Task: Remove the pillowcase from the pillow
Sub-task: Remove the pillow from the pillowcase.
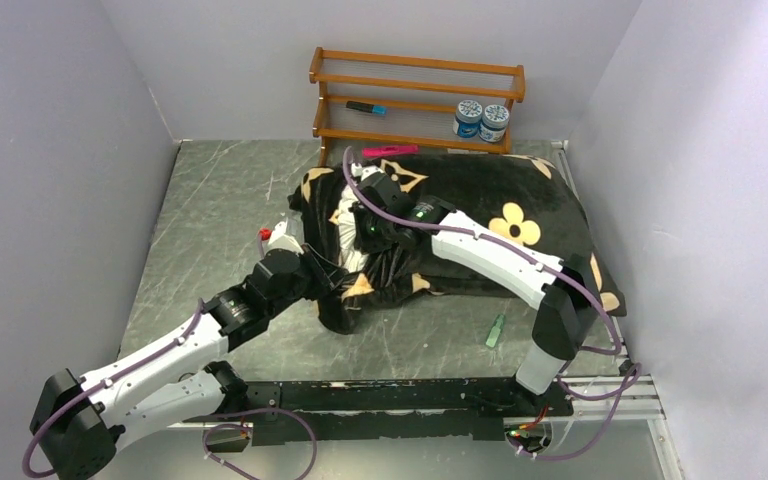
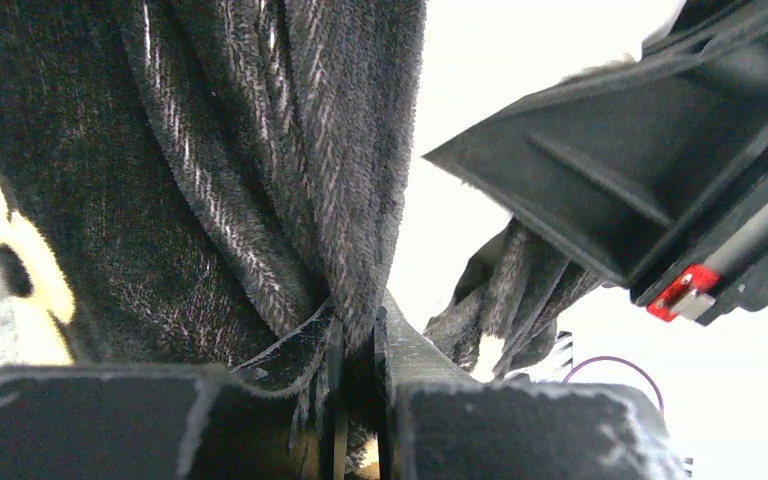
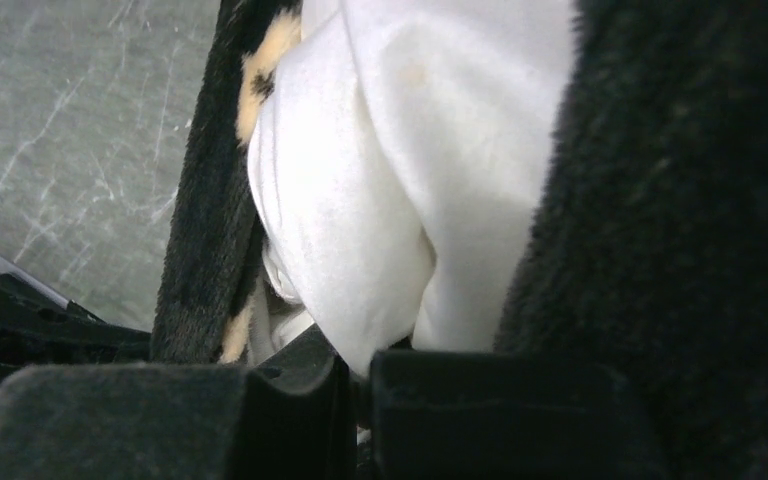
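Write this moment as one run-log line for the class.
left tool: shut on pillowcase | right tool: shut on pillow | pillow: mostly inside pillowcase | removal: not yet done

Lab-type robot test cell. Plain lilac walls (image 1: pixel 50 150) box in a scuffed grey bench (image 1: pixel 210 200). Two white arms (image 1: pixel 160 365) sit bolted to a black rail (image 1: pixel 400 395), purple cables (image 1: pixel 345 172) trailing; wooden rack (image 1: pixel 415 100) behind.

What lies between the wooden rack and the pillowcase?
A pink marker lies there, close by the far edge of the pillowcase, in front of the rack; the top view shows it.
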Tool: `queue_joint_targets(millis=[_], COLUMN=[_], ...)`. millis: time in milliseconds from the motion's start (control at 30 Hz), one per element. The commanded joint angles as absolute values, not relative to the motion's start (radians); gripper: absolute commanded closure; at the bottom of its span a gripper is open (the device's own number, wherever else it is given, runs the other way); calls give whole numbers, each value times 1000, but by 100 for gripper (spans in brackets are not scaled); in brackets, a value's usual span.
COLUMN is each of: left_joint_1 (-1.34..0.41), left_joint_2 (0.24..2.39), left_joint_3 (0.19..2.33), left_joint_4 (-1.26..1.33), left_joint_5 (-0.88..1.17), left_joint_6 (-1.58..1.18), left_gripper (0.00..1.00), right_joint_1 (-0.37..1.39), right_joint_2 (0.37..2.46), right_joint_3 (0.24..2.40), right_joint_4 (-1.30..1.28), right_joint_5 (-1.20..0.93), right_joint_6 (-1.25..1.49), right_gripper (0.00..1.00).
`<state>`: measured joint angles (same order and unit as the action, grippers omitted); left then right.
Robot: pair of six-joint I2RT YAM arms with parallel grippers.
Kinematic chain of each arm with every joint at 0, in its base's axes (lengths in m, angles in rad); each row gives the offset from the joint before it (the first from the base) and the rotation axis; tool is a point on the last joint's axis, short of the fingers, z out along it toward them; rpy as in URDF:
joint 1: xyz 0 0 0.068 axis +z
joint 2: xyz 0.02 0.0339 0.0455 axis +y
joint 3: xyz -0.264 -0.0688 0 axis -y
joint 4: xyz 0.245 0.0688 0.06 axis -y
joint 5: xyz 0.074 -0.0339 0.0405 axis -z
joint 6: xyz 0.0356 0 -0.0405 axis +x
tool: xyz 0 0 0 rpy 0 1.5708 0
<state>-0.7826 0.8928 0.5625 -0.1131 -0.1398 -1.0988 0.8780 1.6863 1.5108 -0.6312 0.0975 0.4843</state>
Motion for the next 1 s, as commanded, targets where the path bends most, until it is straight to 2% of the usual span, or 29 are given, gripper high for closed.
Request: queue_joint_targets(millis=[0, 167, 467, 967], left_joint_1=[-834, -834, -834, -834], left_joint_2=[907, 956, 930, 965], left_joint_3=[573, 571, 463, 381], left_joint_4=[-335, -395, -346, -373], left_joint_5=[3, -56, -53, -187], left_joint_6=[-999, -895, -932, -1023], left_gripper=[86, 86, 86, 88], right_joint_1=[742, 689, 609, 531], right_joint_2=[1565, 1525, 1438, 1317], right_joint_3=[1626, 1623, 1590, 1585], right_joint_4=[-217, -213, -204, -244], right_joint_5=[326, 320, 310, 75], right_joint_6=[458, 461, 486, 501], right_gripper=[100, 100, 100, 100])
